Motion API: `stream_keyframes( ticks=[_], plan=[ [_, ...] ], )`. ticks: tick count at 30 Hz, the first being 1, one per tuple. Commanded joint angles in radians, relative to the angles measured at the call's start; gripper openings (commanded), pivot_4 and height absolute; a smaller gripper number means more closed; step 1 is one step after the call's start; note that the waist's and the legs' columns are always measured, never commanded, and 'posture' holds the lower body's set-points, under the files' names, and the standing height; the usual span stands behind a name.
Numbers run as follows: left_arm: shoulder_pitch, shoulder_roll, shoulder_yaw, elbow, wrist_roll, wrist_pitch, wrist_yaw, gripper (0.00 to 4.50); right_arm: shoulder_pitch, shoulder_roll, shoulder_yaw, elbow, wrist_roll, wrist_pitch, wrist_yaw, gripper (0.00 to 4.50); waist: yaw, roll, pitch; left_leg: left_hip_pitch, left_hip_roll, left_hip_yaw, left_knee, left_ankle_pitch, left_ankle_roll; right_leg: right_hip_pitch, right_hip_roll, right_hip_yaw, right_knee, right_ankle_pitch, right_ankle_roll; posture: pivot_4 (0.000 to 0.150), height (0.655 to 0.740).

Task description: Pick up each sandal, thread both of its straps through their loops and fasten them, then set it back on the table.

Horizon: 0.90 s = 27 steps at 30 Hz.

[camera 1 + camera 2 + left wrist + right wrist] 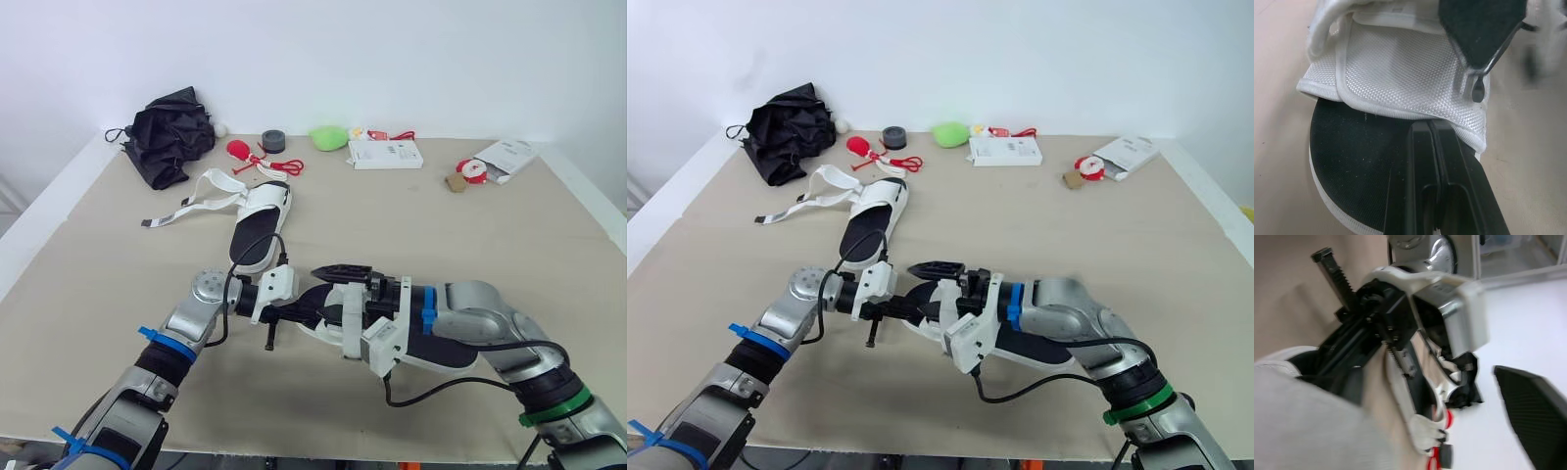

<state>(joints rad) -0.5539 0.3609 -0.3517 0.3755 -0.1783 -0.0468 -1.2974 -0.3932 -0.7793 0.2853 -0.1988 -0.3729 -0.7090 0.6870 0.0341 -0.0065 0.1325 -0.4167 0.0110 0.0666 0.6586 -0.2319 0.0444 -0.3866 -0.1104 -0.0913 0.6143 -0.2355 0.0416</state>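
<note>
One white sandal with a black insole [446,354] lies near the table's front, partly under my arms. My left gripper [312,313] is shut on the hem of its white mesh strap [1400,73]; in the left wrist view the two fingers [1420,161] press together at that edge. My right gripper [338,305] is open and faces the left one, with its upper finger [343,271] above the strap. The second sandal [260,230] lies farther back, left of centre, with its long white straps [201,204] undone and spread to the left.
Along the back edge sit a folded black umbrella [171,132], a red trinket [238,149], a dark tape roll [273,141], a green object [329,137], a white box [385,154] and a white packet [506,157]. A small brown item [456,182] lies nearby.
</note>
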Motion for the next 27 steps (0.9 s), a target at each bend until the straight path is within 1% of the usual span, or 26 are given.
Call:
stream_keyframes(
  ticks=[1,3,7,11,12,15,17,18,19,20,21,22,23,25,27],
  plan=[
    [0.047,0.016,-0.09,0.128,0.115,0.025,-0.006,0.0,0.068,-0.131,-0.1,-0.095,0.098,0.043,0.078,4.46,0.005,0.0,0.0,0.0,0.0,0.0,0.0,0.0,0.0,0.0,0.0,0.0,0.0,0.0,0.0,0.15,0.74],
    [0.041,0.012,-0.093,0.14,0.116,0.019,-0.01,0.0,0.113,-0.181,-0.137,-0.146,0.147,0.109,0.111,4.46,0.005,-0.001,0.0,0.0,0.0,0.0,0.0,-0.001,0.0,0.001,-0.002,0.001,0.0,0.0,0.0,0.15,0.74],
    [0.017,-0.004,-0.099,0.179,0.121,-0.001,-0.024,0.0,0.259,-0.32,-0.31,-0.318,0.39,0.464,0.245,4.46,0.008,-0.002,0.0,0.001,0.0,-0.002,0.0,-0.001,0.0,0.003,-0.003,-0.001,-0.001,-0.001,-0.001,0.15,0.74],
    [-0.002,-0.022,-0.103,0.211,0.125,-0.015,-0.032,0.0,0.341,-0.35,-0.447,-0.424,0.587,0.733,0.274,4.46,0.011,-0.003,0.001,0.002,0.001,-0.002,0.0,-0.001,-0.001,0.004,-0.005,-0.002,-0.001,-0.001,-0.002,0.15,0.74],
    [-0.007,-0.027,-0.106,0.218,0.126,-0.021,-0.037,0.0,0.391,-0.36,-0.49,-0.458,0.641,0.801,0.295,4.46,0.011,-0.003,0.001,0.004,0.001,-0.002,0.0,-0.001,-0.001,0.005,-0.004,-0.002,-0.001,-0.001,-0.001,0.15,0.74],
    [-0.017,-0.041,-0.108,0.236,0.13,-0.03,-0.041,0.0,0.519,-0.372,-0.617,-0.524,0.748,0.988,0.366,4.46,0.023,-0.005,0.002,0.004,0.001,-0.001,0.0,-0.002,-0.003,0.006,-0.007,-0.004,-0.001,-0.001,0.001,0.15,0.74],
    [-0.021,-0.046,-0.106,0.245,0.132,-0.036,-0.043,0.0,0.558,-0.378,-0.67,-0.555,0.788,1.07,0.382,4.46,0.03,-0.005,0.002,0.003,0.001,-0.001,-0.001,-0.002,-0.003,0.006,-0.008,-0.004,-0.003,-0.002,0.002,0.15,0.74],
    [-0.021,-0.047,-0.107,0.247,0.133,-0.038,-0.045,0.0,0.59,-0.384,-0.743,-0.585,0.957,1.224,0.374,4.46,0.03,-0.005,0.002,0.003,0.001,-0.001,-0.001,-0.002,-0.002,0.006,-0.008,-0.004,-0.003,-0.002,0.002,0.15,0.74],
    [-0.017,-0.045,-0.108,0.244,0.132,-0.039,-0.05,0.0,0.643,-0.394,-0.792,-0.623,1.164,1.366,0.347,4.46,0.032,-0.004,0.003,0.003,0.001,0.0,-0.001,-0.002,-0.002,0.006,-0.008,-0.004,-0.003,-0.001,0.002,0.15,0.74],
    [-0.012,-0.042,-0.11,0.24,0.133,-0.039,-0.054,0.0,0.698,-0.408,-0.818,-0.66,1.314,1.485,0.331,4.46,0.034,-0.005,0.003,0.002,0.001,0.0,-0.001,-0.002,-0.002,0.006,-0.009,-0.005,-0.003,-0.001,0.002,0.15,0.74],
    [-0.006,-0.039,-0.11,0.236,0.133,-0.039,-0.058,0.0,0.743,-0.415,-0.821,-0.693,1.396,1.569,0.304,4.46,0.035,-0.006,0.003,0.002,0.001,-0.001,-0.002,-0.001,-0.001,0.006,-0.01,-0.006,-0.003,-0.002,0.002,0.15,0.74],
    [-0.003,-0.037,-0.11,0.233,0.133,-0.038,-0.061,0.0,0.768,-0.415,-0.812,-0.715,1.415,1.603,0.277,4.46,0.034,-0.008,0.003,0.002,0.001,-0.001,-0.002,-0.001,-0.001,0.007,-0.01,-0.007,-0.003,-0.002,0.001,0.15,0.74],
    [0.0,-0.036,-0.111,0.231,0.134,-0.038,-0.062,0.0,0.778,-0.419,-0.802,-0.727,1.423,1.631,0.249,4.46,0.034,-0.008,0.003,0.002,0.001,-0.002,-0.002,-0.001,-0.001,0.007,-0.01,-0.007,-0.003,-0.003,0.001,0.15,0.74],
    [0.006,-0.033,-0.111,0.227,0.134,-0.039,-0.064,0.0,0.752,-0.416,-0.694,-0.731,1.385,1.679,0.143,4.46,0.033,-0.007,0.003,0.003,0.001,-0.001,-0.003,-0.003,-0.003,0.007,-0.012,-0.008,-0.004,-0.004,0.002,0.15,0.74],
    [0.009,-0.032,-0.111,0.225,0.134,-0.038,-0.064,0.0,0.722,-0.412,-0.627,-0.729,1.371,1.705,0.088,4.46,0.031,-0.009,0.002,0.003,0.001,-0.001,-0.003,-0.003,-0.004,0.007,-0.012,-0.008,-0.004,-0.004,0.002,0.15,0.74]
  ],
)
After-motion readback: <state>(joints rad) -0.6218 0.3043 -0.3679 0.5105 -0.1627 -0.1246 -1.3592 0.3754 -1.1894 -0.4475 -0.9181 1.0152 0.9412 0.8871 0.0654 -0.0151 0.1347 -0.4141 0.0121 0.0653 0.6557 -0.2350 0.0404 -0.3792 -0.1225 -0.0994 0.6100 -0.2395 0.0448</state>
